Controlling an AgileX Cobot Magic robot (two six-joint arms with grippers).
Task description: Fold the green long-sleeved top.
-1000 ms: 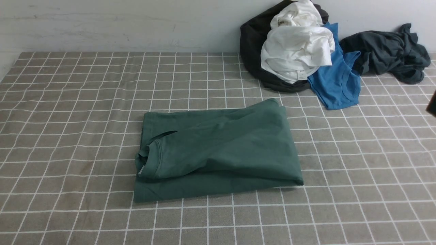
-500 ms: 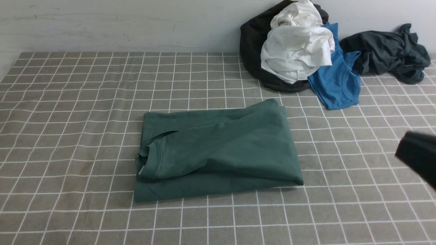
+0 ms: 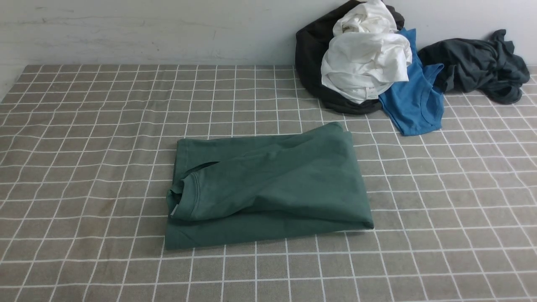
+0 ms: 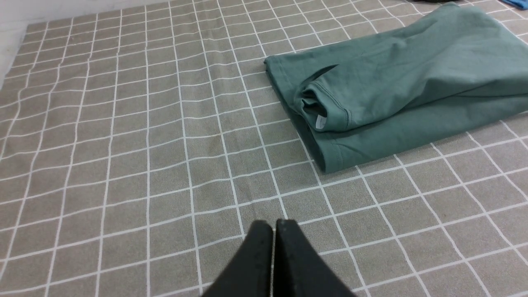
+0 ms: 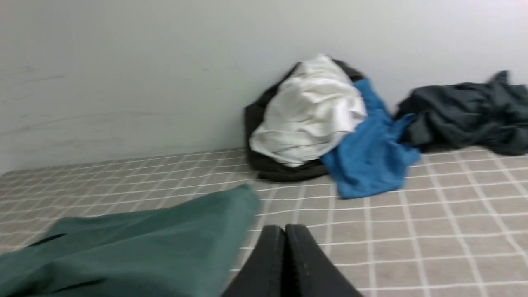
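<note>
Green long-sleeved top lying in a loosely folded, roughly oblong bundle, a little left of centre on a grid-patterned counter; collar bunched at the left end, with a small white label showing. Left claw and right claw both with fingers together, holding nothing, away from the cloth.

Likely soft, limp and fairly light, not fragile or slippery — but apt to sag or slide apart by layers. Best taken by the smooth folded edge at the right end or the flat left corners, all layers pinched together; the loose collar probably a poor hold.

Sleeves hard to trace, presumably tucked inside; inner layers hidden. Both arms out of sight in the front view; top cut off in both wrist views — and blurred in the right one
</note>
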